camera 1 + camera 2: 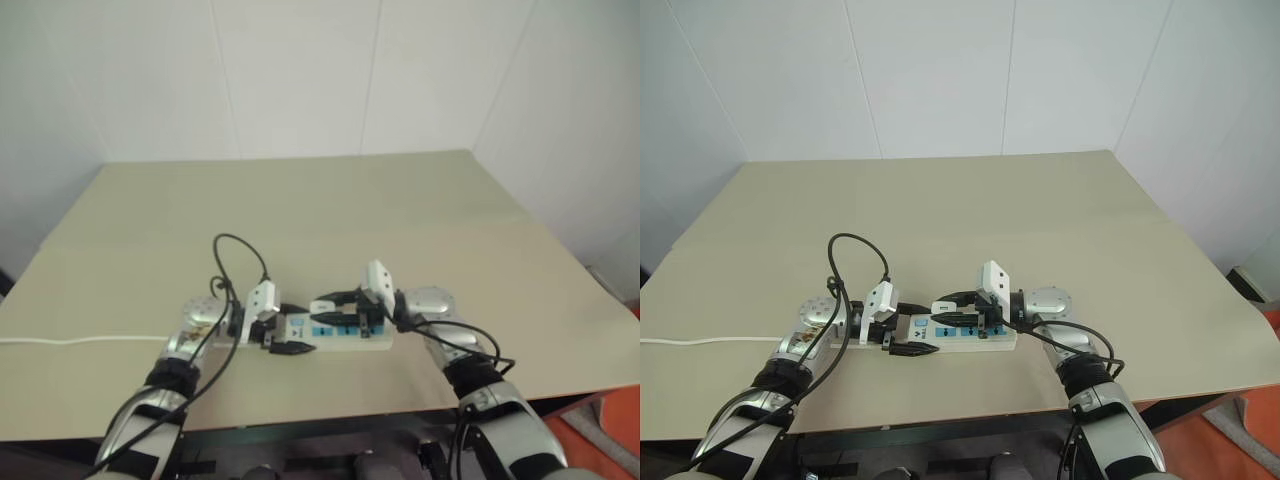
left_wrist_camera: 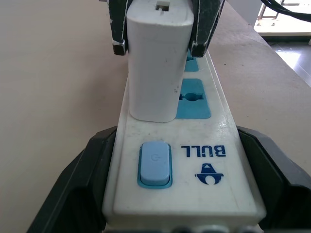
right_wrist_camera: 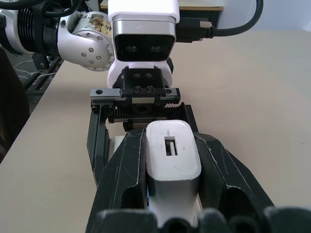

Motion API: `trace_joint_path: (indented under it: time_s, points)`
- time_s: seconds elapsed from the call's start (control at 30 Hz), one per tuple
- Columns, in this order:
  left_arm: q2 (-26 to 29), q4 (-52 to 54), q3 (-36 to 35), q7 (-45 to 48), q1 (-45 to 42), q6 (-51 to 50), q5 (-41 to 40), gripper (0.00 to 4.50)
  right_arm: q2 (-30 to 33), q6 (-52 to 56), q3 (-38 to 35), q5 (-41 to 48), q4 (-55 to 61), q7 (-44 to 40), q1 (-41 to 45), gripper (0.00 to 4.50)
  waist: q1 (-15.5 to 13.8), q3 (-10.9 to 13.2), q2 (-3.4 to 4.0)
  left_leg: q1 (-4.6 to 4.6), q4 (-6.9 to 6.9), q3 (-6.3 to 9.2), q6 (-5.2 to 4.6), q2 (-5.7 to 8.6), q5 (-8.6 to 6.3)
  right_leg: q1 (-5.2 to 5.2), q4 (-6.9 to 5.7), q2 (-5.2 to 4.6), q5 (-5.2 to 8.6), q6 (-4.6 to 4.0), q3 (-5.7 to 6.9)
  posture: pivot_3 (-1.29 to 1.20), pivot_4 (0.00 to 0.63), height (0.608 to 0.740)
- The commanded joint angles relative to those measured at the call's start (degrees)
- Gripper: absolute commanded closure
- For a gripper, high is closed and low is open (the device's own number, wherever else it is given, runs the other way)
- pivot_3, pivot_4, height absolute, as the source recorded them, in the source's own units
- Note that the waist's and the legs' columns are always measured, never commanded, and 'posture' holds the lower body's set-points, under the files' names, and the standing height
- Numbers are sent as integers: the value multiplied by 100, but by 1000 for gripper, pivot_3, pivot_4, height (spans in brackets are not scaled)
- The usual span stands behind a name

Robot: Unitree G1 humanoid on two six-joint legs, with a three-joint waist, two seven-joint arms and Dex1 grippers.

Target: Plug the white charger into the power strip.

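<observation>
Tabletop (image 1: 940, 190) of plain beige meets white wall panels (image 1: 930, 70).

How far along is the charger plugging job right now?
Nearly done: the white charger stands upright on the power strip, apparently seated in a socket. The right hand grips it; the left hand braces the strip's switch end. Left: confirm seating, release.

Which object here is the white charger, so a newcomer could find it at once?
Start at the tan table, then find the power strip, a long white bar near its front edge between both arms. The white charger stands upright on the strip, clamped in the right end effector. Unlike the blue sockets and blue switch beside it, it is a plain white rounded block.
</observation>
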State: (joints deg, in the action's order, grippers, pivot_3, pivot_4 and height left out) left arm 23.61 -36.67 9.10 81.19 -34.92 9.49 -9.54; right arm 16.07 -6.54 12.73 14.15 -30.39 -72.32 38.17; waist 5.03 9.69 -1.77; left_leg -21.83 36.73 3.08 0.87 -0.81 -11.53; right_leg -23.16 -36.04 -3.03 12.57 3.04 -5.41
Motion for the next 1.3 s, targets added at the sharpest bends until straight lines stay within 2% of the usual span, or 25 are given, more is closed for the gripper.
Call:
trace_joint_path:
  time_s: [0.03,0.27,0.63,0.73,0.77,0.87,0.97,1.1,1.3]
  points:
    - [84,14,96,20,37,-16,113,1200,51,373,239,-378,-292,37,-99,2352,-6,-1,-3,-1,0,0,0,0,0,0,0,0,0,0,0,0,150,740]
    - [63,-40,106,22,-4,0,113,1200,37,413,194,-416,-254,17,-88,59,-6,-3,-6,-5,0,1,0,0,0,-2,2,0,1,-2,1,0,150,740]
    - [6,-117,96,28,-52,-27,87,1200,196,498,8,-265,245,25,-117,59,-28,-3,-6,-11,0,1,0,1,-1,-6,2,0,1,-2,1,0,150,740]
    - [-8,-130,95,140,-118,-190,31,204,422,688,-113,-99,704,-75,-220,0,-79,0,-6,-23,0,1,1,2,0,-17,4,-1,1,-2,1,0,150,740]
    - [-5,-92,60,172,-152,-262,-26,53,499,733,-160,-54,846,-76,-263,0,-93,0,-6,-30,0,0,1,3,0,-24,4,-2,1,-2,1,0,150,740]
    - [29,64,-39,258,-221,-441,-166,53,660,887,-262,47,1169,-27,-351,0,-100,2,-6,-55,0,-1,1,4,0,-53,0,-2,1,-1,0,0,150,740]
    - [179,352,-123,420,-233,-514,-302,53,806,1001,-351,92,1515,12,-392,0,-97,10,-6,-97,3,-4,1,3,0,-106,-11,0,-4,-4,-3,0,150,740]
    - [449,950,-292,464,-116,-612,-517,53,1071,1221,-570,300,2027,28,-510,0,-105,24,-7,-110,4,-1,1,2,0,-115,-9,1,-5,-5,-2,0,150,740]
    - [1323,2029,-765,675,339,-1190,-1073,53,1996,1587,-1173,740,2896,-121,-1048,0,-120,60,-9,-114,5,-3,1,5,0,-115,-2,-6,-4,-5,-1,0,150,740]
